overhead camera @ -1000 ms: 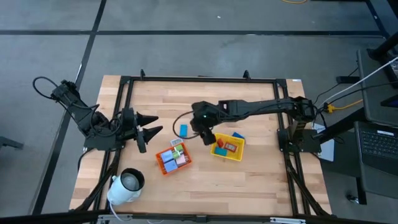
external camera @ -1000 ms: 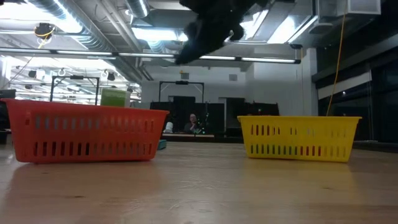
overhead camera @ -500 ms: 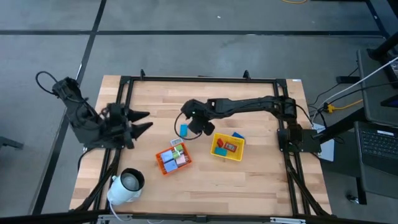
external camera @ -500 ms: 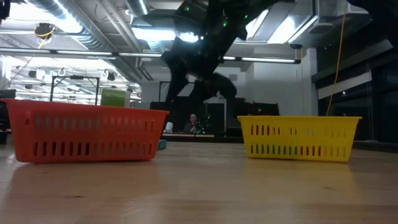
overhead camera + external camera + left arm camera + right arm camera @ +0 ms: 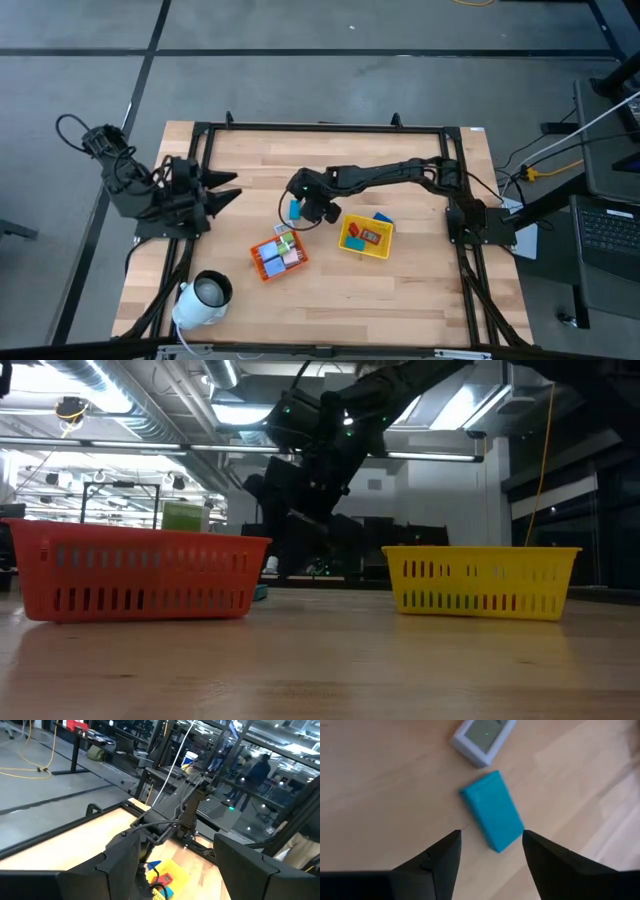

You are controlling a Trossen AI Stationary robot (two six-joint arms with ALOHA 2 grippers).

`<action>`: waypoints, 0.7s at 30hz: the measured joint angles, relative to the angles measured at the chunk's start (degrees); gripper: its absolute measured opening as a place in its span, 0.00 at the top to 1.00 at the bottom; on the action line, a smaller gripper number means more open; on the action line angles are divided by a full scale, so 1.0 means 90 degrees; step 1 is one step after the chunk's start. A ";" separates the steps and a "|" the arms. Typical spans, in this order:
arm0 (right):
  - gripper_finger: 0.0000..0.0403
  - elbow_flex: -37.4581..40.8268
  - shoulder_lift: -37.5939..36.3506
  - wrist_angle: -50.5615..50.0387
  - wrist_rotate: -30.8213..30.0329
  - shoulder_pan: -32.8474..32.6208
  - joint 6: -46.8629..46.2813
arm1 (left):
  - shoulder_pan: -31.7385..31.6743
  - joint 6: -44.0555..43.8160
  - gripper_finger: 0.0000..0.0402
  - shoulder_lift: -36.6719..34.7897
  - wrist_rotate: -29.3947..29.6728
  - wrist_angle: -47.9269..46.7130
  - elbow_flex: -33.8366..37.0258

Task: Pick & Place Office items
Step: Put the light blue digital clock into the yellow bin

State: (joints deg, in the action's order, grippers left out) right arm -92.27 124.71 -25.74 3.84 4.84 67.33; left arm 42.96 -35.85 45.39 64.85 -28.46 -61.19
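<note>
Flat light-blue rectangular block: lies on wooden bench, long axis running between the spread fingers of the right gripper above it. Small grey-white device just beside. Orange slotted tray and yellow slotted tray: each holds mixed coloured pieces. Left gripper: fingers spread, empty, at bench edge.

Right claw spread wide over the blue block — bare bench on both flanks; only the small grey device crowds its far end.
</note>
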 joint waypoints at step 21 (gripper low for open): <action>0.56 -0.1709 0.0832 -0.0174 0.0340 0.0070 -0.2251 | -0.0077 -0.0098 0.39 0.0199 -0.0338 0.0513 0.0000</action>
State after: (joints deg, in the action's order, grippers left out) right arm -107.65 132.20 -27.31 6.90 5.48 47.07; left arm 42.26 -36.73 47.18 61.81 -23.83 -61.19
